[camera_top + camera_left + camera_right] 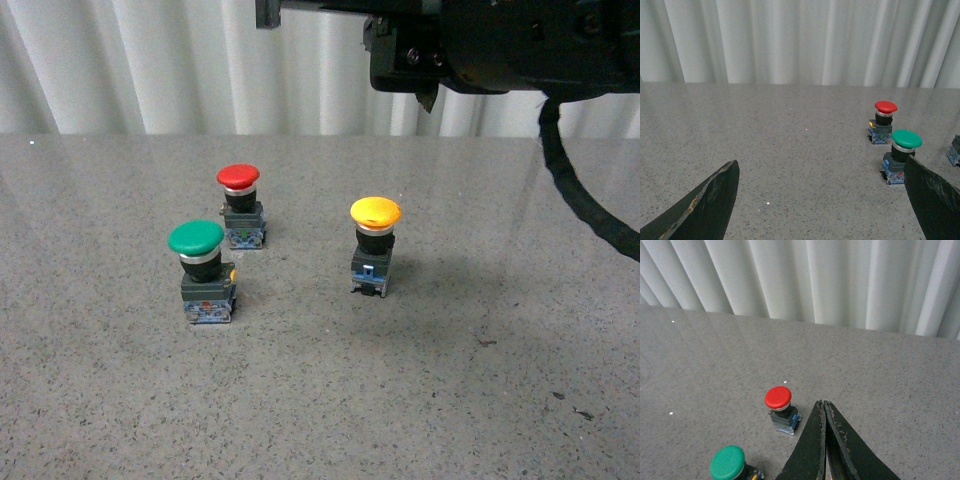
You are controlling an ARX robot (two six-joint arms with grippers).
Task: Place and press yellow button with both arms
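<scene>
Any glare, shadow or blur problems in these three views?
Front view: even light, small glint on the yellow button, soft shadow beside it, right arm dark but with details visible. Left wrist view: sharp, open left gripper fingers dark. Right wrist view: clear, shut right gripper close.

At the upper right of the front view you see the right arm [500, 45]: bulky black housing, silver screws, thick black braided cable [585, 200].

All three views face the curtain [150, 70], sharing the red button [238, 178].
</scene>
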